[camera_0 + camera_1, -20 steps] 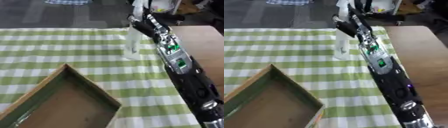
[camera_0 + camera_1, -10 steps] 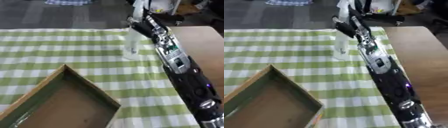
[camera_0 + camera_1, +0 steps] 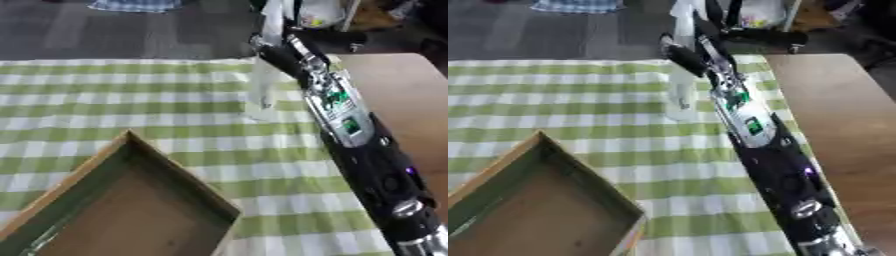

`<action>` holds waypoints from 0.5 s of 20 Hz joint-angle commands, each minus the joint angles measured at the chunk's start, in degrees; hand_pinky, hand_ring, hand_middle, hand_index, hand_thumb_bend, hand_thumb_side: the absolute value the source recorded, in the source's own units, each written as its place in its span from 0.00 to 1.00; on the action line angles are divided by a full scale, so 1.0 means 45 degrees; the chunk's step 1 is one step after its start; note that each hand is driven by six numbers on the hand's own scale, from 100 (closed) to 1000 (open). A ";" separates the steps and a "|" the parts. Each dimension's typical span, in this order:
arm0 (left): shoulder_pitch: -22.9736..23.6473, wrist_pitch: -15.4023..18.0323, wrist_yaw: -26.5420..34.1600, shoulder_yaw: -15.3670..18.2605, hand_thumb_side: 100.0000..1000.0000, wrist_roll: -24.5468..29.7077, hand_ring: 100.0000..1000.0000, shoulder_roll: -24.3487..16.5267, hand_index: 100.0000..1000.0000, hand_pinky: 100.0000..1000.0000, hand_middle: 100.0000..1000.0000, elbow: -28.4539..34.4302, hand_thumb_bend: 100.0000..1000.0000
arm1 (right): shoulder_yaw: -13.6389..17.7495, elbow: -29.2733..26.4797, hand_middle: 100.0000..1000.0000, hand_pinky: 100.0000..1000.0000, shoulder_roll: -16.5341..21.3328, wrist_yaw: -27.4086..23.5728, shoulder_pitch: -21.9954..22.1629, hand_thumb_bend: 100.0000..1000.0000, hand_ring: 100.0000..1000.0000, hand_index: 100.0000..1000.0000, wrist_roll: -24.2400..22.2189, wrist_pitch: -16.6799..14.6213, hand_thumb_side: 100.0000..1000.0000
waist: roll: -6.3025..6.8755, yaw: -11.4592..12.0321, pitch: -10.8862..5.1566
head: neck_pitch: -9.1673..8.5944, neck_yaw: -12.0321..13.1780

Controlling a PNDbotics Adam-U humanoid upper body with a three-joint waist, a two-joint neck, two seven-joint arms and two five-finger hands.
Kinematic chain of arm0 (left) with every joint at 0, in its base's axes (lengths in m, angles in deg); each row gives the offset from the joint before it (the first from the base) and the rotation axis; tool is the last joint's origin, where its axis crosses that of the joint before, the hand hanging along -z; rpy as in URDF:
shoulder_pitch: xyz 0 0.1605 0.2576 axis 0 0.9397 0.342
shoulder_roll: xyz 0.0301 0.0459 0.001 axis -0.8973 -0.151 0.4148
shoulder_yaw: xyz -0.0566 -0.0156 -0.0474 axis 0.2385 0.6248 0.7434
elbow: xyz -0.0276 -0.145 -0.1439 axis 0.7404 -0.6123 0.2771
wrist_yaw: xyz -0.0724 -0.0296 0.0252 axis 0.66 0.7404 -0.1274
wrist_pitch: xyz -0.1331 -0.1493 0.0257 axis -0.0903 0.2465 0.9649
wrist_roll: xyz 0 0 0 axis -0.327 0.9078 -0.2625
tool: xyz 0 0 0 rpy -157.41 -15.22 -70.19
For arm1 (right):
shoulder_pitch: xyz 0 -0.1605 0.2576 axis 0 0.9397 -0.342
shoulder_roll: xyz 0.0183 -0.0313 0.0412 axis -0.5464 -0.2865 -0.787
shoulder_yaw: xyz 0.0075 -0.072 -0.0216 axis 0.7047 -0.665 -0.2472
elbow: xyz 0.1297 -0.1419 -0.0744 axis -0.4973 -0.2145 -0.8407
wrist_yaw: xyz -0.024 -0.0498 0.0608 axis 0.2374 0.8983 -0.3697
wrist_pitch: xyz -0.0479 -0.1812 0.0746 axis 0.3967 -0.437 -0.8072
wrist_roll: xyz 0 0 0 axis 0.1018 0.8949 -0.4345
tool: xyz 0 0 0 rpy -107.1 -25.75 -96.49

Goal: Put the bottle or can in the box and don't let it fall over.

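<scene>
At twelve o'clock the right hand (image 3: 273,50) grips a clear bottle (image 3: 261,90) upright on the checked cloth (image 3: 114,100), the box (image 3: 114,210) at seven.

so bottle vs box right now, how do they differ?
The bottle is clear, tall and slim, standing upright at the far side of the cloth beside the right hand; the box is brown, wide and low, open-topped and empty, at the near left. Both sit on the green checked cloth.
</scene>
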 commanded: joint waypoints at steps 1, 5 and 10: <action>-0.0041 0.0022 -0.0066 0.0028 0.85 0.0039 0.61 -0.0203 0.78 1.00 0.80 0.0136 0.09 | 0.0100 -0.0045 1.00 0.96 0.0200 -0.0062 -0.0240 0.00 1.00 1.00 0.0055 -0.0020 0.56 | 0.0037 0.0030 -0.0235 | -0.0180 -0.0023; -0.0035 0.0023 -0.0072 0.0033 0.85 0.0040 0.61 -0.0192 0.78 1.00 0.80 0.0137 0.09 | 0.0100 -0.0019 1.00 0.96 0.0231 -0.0076 -0.0185 0.00 1.00 1.00 0.0071 -0.0016 0.50 | 0.0034 0.0045 -0.0232 | -0.0148 -0.0001; -0.0053 0.0020 -0.0074 0.0021 0.85 0.0065 0.61 -0.0191 0.78 1.00 0.80 0.0135 0.09 | 0.0098 -0.0020 1.00 0.96 0.0289 -0.0069 -0.0081 0.00 1.00 1.00 0.0039 -0.0010 0.47 | 0.0031 0.0038 -0.0215 | -0.0123 0.0011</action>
